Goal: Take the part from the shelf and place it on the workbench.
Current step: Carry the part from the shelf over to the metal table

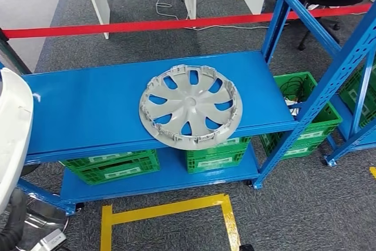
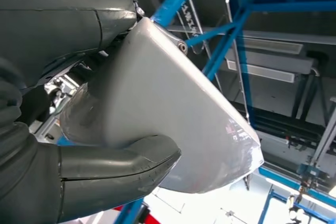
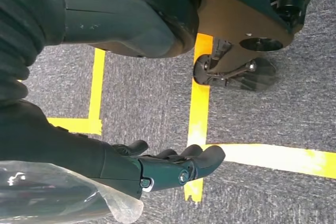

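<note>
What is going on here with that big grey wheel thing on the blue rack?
A humanoid robot stands facing a blue metal shelf where a round grey plastic wheel cover lies flat, its edge jutting slightly over the front. Nothing is touching it yet. The right robot hand hangs over the grey carpet with yellow floor tape, holding nothing. The left robot hand is beside a pale grey curved shell; whether it grips anything is unclear. Green plastic crates sit below.

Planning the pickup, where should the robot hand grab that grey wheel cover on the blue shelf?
Probably the near rim of the wheel cover, from the front: it lies flat and that edge juts slightly past the blue shelf's front lip, so fingers could likely slip under there.
</note>
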